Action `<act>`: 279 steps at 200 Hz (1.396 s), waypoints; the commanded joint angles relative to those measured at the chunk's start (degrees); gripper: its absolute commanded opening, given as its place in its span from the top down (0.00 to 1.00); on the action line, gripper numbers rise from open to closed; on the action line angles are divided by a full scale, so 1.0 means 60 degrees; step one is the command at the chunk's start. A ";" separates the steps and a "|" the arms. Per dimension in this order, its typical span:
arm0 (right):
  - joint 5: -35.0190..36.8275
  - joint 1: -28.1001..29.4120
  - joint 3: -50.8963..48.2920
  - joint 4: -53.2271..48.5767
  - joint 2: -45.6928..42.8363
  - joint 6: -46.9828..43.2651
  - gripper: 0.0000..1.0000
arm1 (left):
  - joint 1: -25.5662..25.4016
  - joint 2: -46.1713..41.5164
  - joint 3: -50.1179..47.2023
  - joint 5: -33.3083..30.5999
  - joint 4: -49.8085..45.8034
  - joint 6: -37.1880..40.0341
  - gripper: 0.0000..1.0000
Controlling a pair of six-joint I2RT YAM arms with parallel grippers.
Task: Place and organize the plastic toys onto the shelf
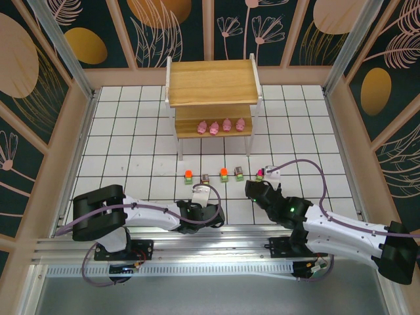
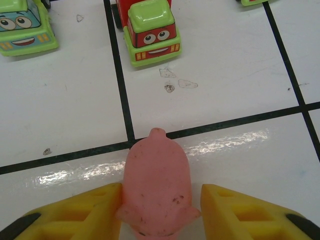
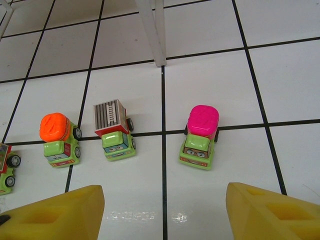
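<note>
A pink pig lies on the white tiles between the yellow fingers of my left gripper. The left finger touches it and a thin gap shows at the right finger. Ahead of it stand two green trucks. My right gripper is open and empty, just short of the magenta-topped truck. To the left of that truck stand a striped-box truck and an orange-topped truck. The shelf stands at the back, with several pigs on its lower tier.
The trucks form a row on the floor in front of the shelf, between it and both grippers. A white shelf leg stands just beyond the trucks. Wooden walls ring the tiled floor.
</note>
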 commanded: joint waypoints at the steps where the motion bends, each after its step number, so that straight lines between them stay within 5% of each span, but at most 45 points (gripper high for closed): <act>1: 0.0221 0.0076 -0.0118 0.0132 -0.0034 0.0036 0.34 | 0.0040 0.0110 0.0173 -0.0169 -0.0270 -0.0123 0.58; 205: 0.0218 0.0100 -0.0132 0.0146 -0.0065 0.0027 0.39 | 0.0087 0.0082 0.0567 -0.0394 -0.0659 -0.0128 0.72; 279: 0.0211 0.0102 -0.0132 0.0161 -0.0084 0.0008 0.39 | 0.1028 -0.1203 0.0765 -0.0848 -0.1267 0.0678 0.71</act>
